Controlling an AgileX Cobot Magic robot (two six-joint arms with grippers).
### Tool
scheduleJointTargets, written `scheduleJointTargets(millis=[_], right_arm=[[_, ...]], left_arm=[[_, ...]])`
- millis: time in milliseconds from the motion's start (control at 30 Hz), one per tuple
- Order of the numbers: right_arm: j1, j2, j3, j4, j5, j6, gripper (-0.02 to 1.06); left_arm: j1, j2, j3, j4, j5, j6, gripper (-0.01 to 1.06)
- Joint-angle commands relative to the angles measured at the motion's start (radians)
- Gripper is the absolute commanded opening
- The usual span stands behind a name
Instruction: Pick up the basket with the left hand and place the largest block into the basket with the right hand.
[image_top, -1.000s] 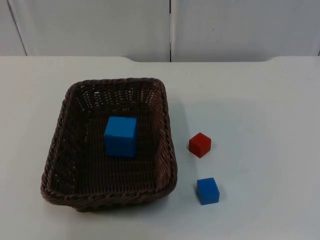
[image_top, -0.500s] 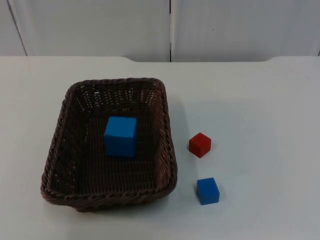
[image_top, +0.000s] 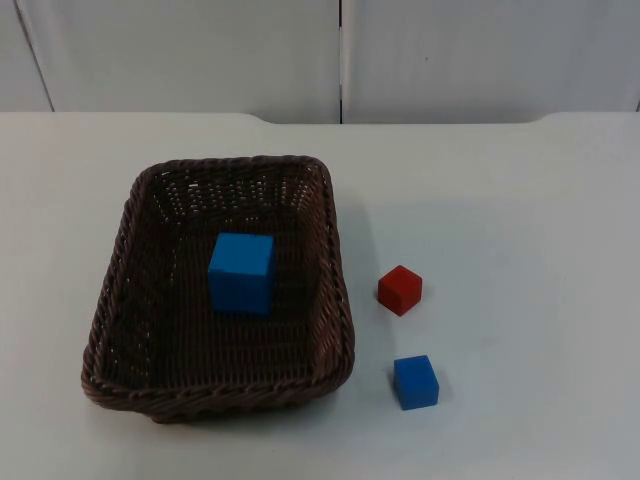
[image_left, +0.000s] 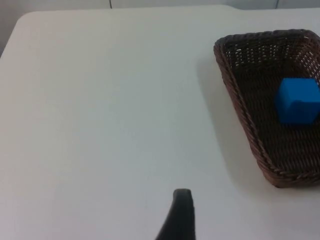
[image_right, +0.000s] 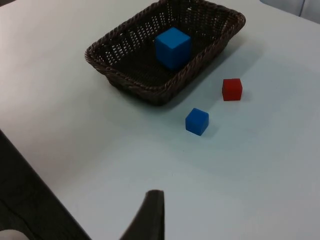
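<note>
A large blue block (image_top: 241, 272) sits inside the brown wicker basket (image_top: 336, 300), near the middle of its floor, and the basket itself rests flat on the white table (image_top: 520, 200). Just beside the basket's right wall lie a small red block (image_top: 400, 289) and, nearer the camera, a small blue block (image_top: 415, 381), apart from each other and from the rim. Judged from this layout, the largest block is already in place and little of the task appears left. The left gripper (image_left: 180, 220) hangs over bare table well to the side of the basket, holding nothing; whether its fingers are parted cannot be told. The right gripper (image_right: 150, 215) waits well back from the blocks, also empty, its opening equally unclear. The risk now lies in any further move: an arm sweeping low could clip the woven rim and shove the basket, or knock the two small blocks across the table.
</note>
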Motion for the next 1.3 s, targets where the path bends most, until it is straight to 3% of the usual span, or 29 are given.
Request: scheduleJointTargets(millis=[0,933,1067,1100,1133,1200,1267], right_arm=[[-0.003,-0.004,0.003,-0.002,-0.002,0.000,0.85],[-0.003,-0.004,0.003,-0.002,-0.002,0.000,0.85],[-0.003,-0.004,0.003,-0.002,-0.002,0.000,0.88],[-0.003,-0.004,0.003,-0.002,-0.002,0.000,0.88],[-0.003,-0.004,0.003,-0.002,-0.002,0.000,0.91],[-0.003,-0.004,0.003,-0.002,-0.002,0.000,1.02],[-0.003,-0.004,0.003,-0.002,-0.002,0.000,1.05]], left_arm=[[-0.003,-0.004,0.004,0.001,-0.019,0.000,0.72],[-0.003,-0.004,0.004,0.002,-0.019,0.000,0.73],[-0.003,-0.004,0.004,0.002,-0.019,0.000,0.92],[-0.003,-0.004,0.004,0.002,-0.019,0.000,0.92],[-0.003,-0.004,0.004,0.002,-0.019,0.000,1.02],[-0.003,-0.004,0.004,0.002,-0.019,0.000,1.05],[-0.003,-0.004,0.004,0.002,-0.019,0.000,1.05]])
